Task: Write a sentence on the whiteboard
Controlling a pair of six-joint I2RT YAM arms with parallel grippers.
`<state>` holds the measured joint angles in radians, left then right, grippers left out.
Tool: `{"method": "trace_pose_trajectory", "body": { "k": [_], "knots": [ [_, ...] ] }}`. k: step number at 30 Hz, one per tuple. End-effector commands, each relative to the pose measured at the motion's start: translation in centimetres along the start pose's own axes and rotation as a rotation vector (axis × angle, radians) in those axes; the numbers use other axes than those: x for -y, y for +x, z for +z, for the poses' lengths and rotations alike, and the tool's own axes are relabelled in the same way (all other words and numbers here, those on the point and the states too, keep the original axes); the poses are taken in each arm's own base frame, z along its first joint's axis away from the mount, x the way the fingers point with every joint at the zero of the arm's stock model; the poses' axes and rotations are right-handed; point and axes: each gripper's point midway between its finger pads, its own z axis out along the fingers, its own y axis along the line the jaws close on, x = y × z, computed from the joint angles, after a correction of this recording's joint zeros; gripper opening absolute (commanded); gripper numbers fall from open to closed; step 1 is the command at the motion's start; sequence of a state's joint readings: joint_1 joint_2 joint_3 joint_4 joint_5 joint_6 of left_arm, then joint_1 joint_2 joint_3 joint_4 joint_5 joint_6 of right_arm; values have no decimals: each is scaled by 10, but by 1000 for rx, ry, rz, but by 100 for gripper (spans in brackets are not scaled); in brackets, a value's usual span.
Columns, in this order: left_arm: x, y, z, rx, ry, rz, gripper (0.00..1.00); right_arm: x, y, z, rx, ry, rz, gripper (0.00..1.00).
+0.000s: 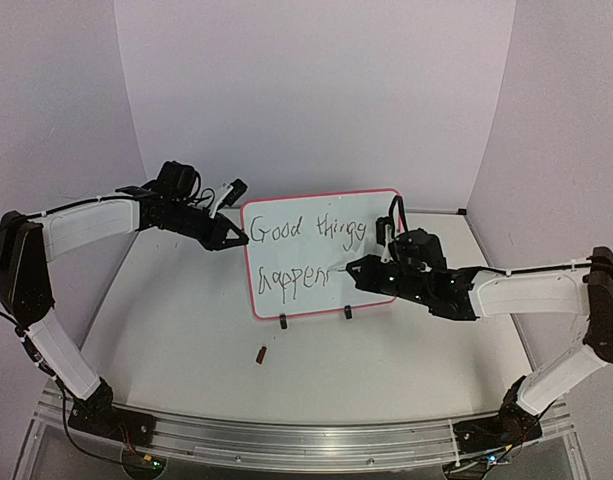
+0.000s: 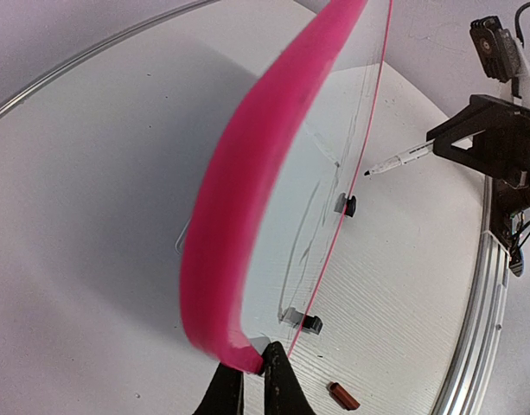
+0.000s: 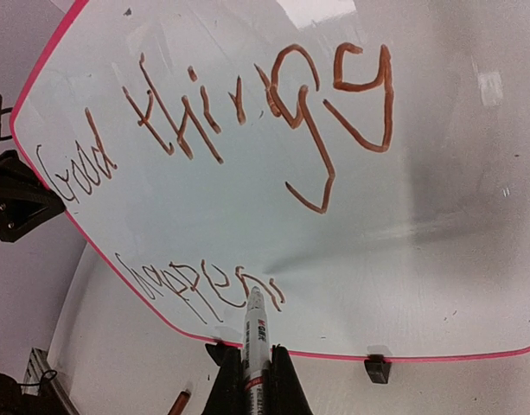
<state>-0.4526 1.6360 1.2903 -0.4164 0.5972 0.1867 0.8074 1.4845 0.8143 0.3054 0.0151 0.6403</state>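
The whiteboard (image 1: 321, 225) with a pink-red frame stands on two black clip feet mid-table. Its lettering (image 1: 311, 232) reads "Good things" above "happen"; the second line ends with a short stroke after the "n". My left gripper (image 1: 236, 238) is shut on the board's left edge (image 2: 239, 354). My right gripper (image 1: 358, 267) is shut on a white marker (image 3: 254, 341), held pointing at the board. The marker's tip (image 3: 255, 291) is just off the board, by the last stroke of "happen" (image 3: 204, 281).
A small dark red marker cap (image 1: 261, 353) lies on the table in front of the board, also in the left wrist view (image 2: 343, 396). The curved white table meets pale walls behind. A metal rail (image 1: 286, 440) runs along the near edge.
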Motion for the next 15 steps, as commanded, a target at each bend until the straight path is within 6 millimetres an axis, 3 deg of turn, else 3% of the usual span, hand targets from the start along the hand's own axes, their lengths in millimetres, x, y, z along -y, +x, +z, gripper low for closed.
{"method": "trace_pose_trajectory", "body": {
  "k": [1,15],
  "knots": [
    [-2,26,17,-102,-33,11,0,-10,-23,4,59,-8,-10,0],
    [-2,26,17,-104,-32,12,0,-3,-23,13,72,30,-19,0]
  ]
}}
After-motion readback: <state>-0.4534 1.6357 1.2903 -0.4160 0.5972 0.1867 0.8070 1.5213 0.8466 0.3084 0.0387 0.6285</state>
